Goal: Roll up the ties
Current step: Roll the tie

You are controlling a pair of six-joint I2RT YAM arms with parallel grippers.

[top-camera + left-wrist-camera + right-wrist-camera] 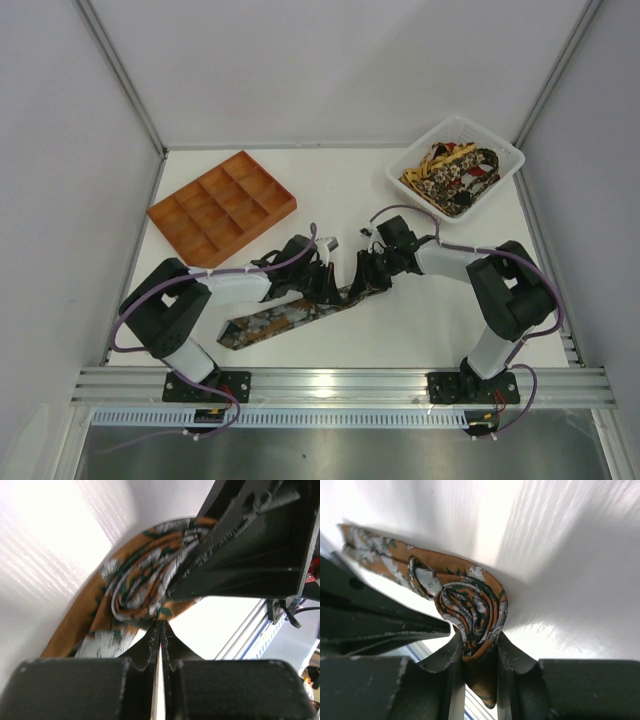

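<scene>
Tie (285, 318) ctr, tray (222, 207) rear-L, basket (462, 121) rear-R

The white surface (330, 190) carries three things. An orange tray (215, 205) with compartments sits at the far-left corner, at a slant to the edges. A white basket (418, 150) sits at the far-right corner. A patterned tie (275, 318) lies flat by the near edge, its wide pointed end toward the near-left corner. Its length runs slantwise to the middle, where it curls into a roll.

Robot lab cell: plain white walls (330, 70), aluminium frame rail (340, 383)
</scene>
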